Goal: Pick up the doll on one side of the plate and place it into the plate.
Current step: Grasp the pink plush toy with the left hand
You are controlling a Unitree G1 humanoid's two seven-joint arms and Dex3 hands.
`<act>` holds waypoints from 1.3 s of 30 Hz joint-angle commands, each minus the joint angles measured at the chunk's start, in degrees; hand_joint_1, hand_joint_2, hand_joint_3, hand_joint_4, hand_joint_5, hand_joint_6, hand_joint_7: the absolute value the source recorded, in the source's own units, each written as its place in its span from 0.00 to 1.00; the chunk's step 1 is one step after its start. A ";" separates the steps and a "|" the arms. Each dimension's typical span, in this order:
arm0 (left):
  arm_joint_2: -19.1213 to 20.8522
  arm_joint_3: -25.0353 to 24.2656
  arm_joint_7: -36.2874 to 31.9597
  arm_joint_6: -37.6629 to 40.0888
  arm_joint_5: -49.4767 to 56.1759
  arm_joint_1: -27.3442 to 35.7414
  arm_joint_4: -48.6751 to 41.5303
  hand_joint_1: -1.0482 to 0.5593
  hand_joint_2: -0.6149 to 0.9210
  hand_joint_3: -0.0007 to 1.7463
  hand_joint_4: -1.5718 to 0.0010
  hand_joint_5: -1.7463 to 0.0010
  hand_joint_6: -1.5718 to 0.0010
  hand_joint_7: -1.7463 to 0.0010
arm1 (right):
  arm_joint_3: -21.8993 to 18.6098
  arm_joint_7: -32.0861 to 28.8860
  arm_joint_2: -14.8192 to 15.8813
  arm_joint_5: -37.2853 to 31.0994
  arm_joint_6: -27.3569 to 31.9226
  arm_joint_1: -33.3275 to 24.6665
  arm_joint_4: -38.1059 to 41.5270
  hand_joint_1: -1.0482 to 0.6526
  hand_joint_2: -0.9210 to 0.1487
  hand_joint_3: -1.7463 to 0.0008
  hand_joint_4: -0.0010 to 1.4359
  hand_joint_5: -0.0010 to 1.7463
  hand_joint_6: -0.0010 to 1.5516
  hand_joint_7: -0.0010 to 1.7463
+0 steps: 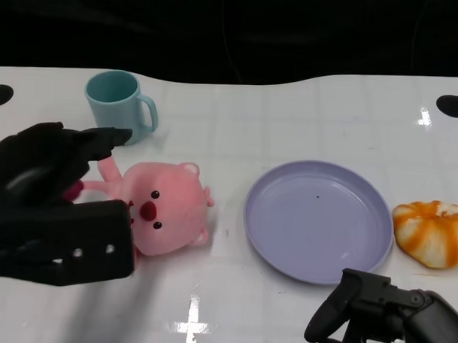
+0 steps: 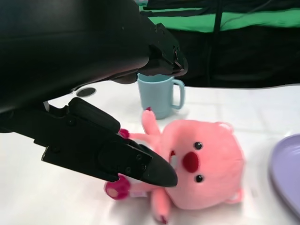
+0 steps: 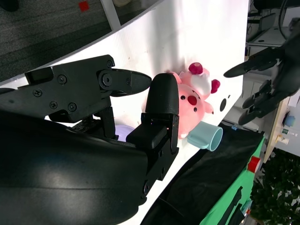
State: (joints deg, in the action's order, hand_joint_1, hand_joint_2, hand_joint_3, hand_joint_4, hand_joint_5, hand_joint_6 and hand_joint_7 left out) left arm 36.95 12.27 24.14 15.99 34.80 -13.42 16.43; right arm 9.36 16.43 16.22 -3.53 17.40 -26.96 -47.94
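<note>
The pink plush doll point(image 1: 163, 214) lies on the white table point(image 1: 291, 113) at nine o'clock of the round lavender plate point(image 1: 317, 220), clear of it. The left hand point(image 1: 51, 203) hovers over it, fingers spread and empty, poised to grasp; the right hand point(image 1: 382, 316) rests idle, holding nothing.

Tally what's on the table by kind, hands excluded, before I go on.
Doll: 1
Plate: 1
Mug: 1
Orange-and-white striped pumpkin-like thing: 1
Total: 4
</note>
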 commanded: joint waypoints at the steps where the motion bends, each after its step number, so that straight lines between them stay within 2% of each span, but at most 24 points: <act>1: 1.22 2.70 0.80 -0.46 5.18 -2.53 -3.08 0.23 0.99 0.00 0.98 0.77 0.83 0.99 | 0.27 -0.26 0.27 -0.20 0.04 -0.03 -0.58 0.45 0.00 0.79 0.45 0.91 0.38 0.74; 9: -0.74 8.75 0.83 -4.63 12.71 -8.96 -15.92 0.22 0.99 0.00 0.95 0.77 0.81 0.99 | 0.76 -0.52 0.28 -0.53 0.86 -0.34 -1.60 0.45 0.00 0.80 0.45 0.91 0.38 0.74; 15: -2.58 10.72 1.39 -5.53 13.61 -12.18 -21.91 0.23 0.99 0.00 0.94 0.81 0.81 1.00 | 1.00 -0.61 0.30 -0.72 1.13 -0.49 -2.01 0.46 0.00 0.80 0.45 0.91 0.38 0.74; 29: -12.03 18.66 -6.10 -11.32 14.51 -22.66 -53.48 0.22 0.97 0.00 0.87 0.91 0.77 0.99 | 1.44 -0.78 0.47 -1.21 2.81 -1.12 -3.91 0.46 0.00 0.80 0.46 0.91 0.38 0.74; 39: -18.90 21.98 -8.81 -11.94 13.35 -25.91 -68.26 0.27 1.00 0.01 0.82 0.94 0.73 0.99 | 1.44 -0.70 0.69 -1.24 3.27 -1.56 -4.71 0.45 0.00 0.80 0.46 0.90 0.38 0.74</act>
State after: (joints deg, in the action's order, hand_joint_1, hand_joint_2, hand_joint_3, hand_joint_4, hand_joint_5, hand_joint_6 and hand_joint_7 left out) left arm 19.48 32.67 14.15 4.76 48.63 -41.66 -49.02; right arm 11.03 15.75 16.31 -4.77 20.37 -28.22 -51.92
